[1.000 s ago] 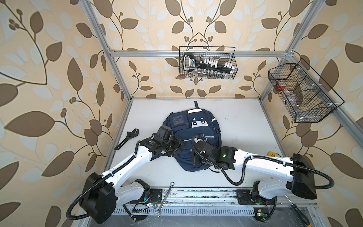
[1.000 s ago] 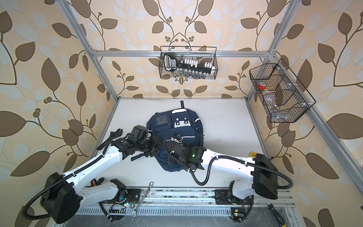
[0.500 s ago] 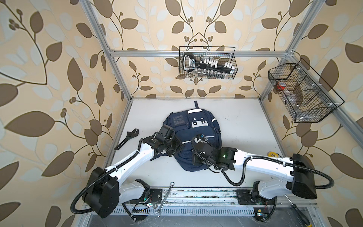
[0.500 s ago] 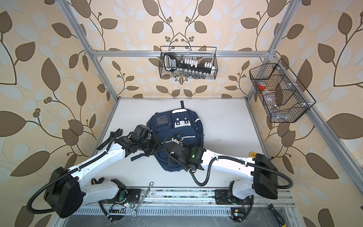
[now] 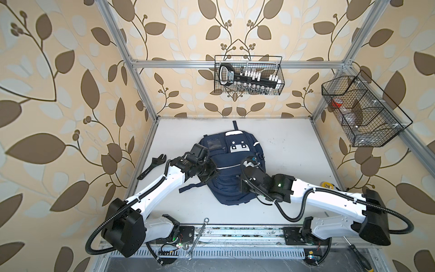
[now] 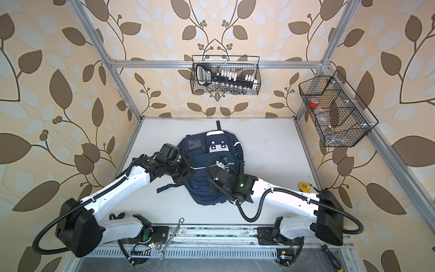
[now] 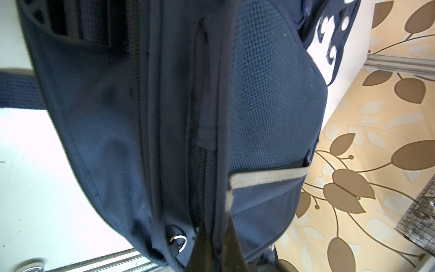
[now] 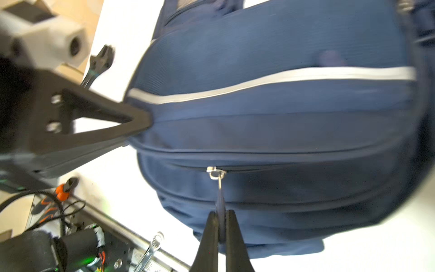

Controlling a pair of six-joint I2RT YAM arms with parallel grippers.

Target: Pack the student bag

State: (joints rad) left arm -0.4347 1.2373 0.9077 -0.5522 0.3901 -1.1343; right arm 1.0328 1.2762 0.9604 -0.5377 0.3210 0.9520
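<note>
The bag (image 5: 231, 172) lies flat in the middle of the table (image 5: 287, 150) with both arms over its near half. The left gripper (image 7: 217, 223) has its jaws pinched on the bag's left side seam, and the right gripper (image 8: 220, 214) is clamped on a front pocket's zip pull (image 8: 220, 197). A second ago the left jaws stood apart, while the bag has kept its place and the right gripper has moved a little. Around lie one wrench (image 5: 153, 164) at the left, one spanner (image 5: 197, 236) on the near rail, one screwdriver (image 5: 354, 253) near right and one tape (image 5: 327, 185) at the right, with two baskets: far basket (image 5: 248, 77), right basket (image 5: 363, 115).
</note>
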